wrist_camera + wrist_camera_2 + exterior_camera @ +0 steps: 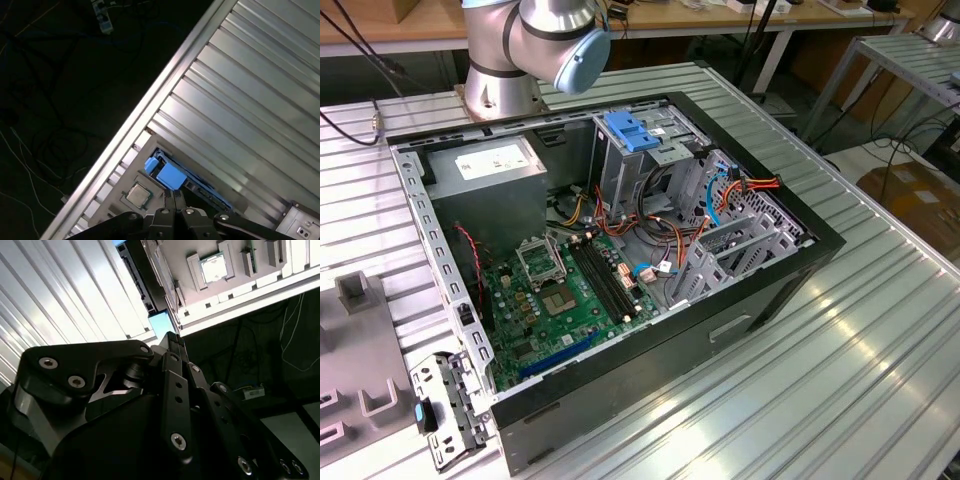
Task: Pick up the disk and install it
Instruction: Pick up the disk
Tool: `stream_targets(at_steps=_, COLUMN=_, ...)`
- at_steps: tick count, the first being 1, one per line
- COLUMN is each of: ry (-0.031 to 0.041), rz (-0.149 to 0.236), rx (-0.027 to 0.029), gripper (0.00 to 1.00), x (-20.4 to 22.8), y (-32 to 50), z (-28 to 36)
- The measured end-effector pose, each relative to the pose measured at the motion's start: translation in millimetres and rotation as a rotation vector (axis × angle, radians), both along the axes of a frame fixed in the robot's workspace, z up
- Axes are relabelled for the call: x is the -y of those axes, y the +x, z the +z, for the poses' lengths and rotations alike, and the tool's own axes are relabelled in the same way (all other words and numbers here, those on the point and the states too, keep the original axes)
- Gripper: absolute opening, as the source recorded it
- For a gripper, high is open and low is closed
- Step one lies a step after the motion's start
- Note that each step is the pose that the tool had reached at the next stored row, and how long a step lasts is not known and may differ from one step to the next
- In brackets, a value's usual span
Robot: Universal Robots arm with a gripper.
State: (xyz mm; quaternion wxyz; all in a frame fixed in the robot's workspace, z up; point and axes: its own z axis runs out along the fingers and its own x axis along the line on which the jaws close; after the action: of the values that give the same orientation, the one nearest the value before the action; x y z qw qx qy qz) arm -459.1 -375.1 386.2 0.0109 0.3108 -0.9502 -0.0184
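Note:
In the first wrist view the disk stands on edge in a grey fixture plate by the table's edge. Its blue plastic rail faces up and its dark body runs off along the slot. In the second wrist view the disk is a pale blue patch with a dark strip running on from it. My gripper hangs well above the disk, fingertips pressed together with nothing between them; the second wrist view has the gripper in line with the blue patch. The open computer case lies on the table, motherboard up.
A processor chip sits in the fixture plate beside the disk. Inside the case are a grey power-supply box, a metal drive cage with a blue latch, and loose cables. The arm's base stands behind the case. Below the table's edge lies dark floor with cables.

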Motion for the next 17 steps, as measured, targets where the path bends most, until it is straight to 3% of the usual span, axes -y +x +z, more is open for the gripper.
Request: stream_targets(at_steps=17, ry=0.0, rz=0.245, rx=0.0, gripper=0.11, x=0.0, y=0.0, z=-0.1)
